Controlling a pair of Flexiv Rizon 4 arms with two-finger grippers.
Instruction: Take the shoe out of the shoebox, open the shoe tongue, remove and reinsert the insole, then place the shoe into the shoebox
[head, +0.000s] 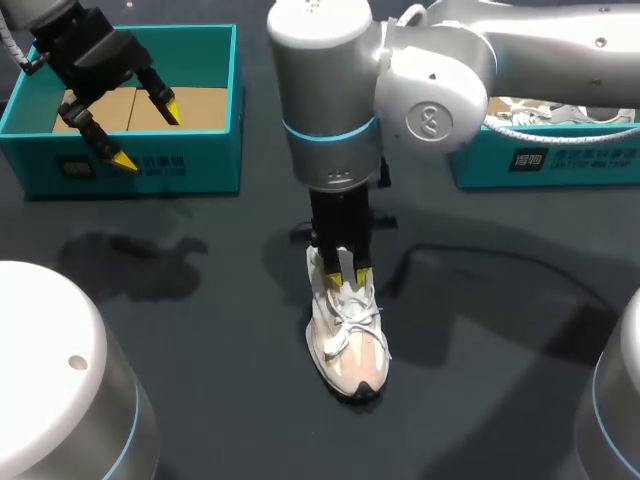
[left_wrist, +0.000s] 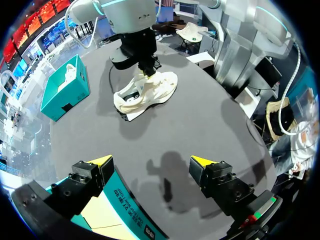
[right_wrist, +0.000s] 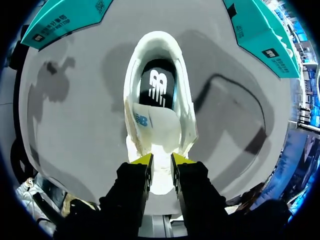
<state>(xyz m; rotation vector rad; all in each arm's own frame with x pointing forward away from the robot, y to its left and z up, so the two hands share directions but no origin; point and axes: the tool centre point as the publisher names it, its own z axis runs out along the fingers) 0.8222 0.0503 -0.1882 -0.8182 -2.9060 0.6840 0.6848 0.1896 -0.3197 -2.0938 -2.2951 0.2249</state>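
Observation:
A white and beige shoe (head: 350, 340) stands upright on the dark table, toe toward the front edge. My right gripper (head: 348, 272) comes straight down onto it, its fingers closed on the white shoe tongue (right_wrist: 150, 122) from both sides. In the right wrist view my right gripper (right_wrist: 162, 161) pinches the tongue, and the black insole (right_wrist: 157, 87) shows in the shoe's opening ahead of it. My left gripper (head: 148, 135) hangs open and empty over the left teal shoebox (head: 215, 150). From the left wrist view the shoe (left_wrist: 150, 92) lies far ahead of my open left gripper (left_wrist: 150, 162).
A second teal shoebox (head: 560, 160) at the back right holds another shoe (head: 560, 115). The left box has brown cardboard (head: 190, 105) inside. A black cable (head: 480, 260) curves over the table to the shoe's right. White arm bases stand at both front corners.

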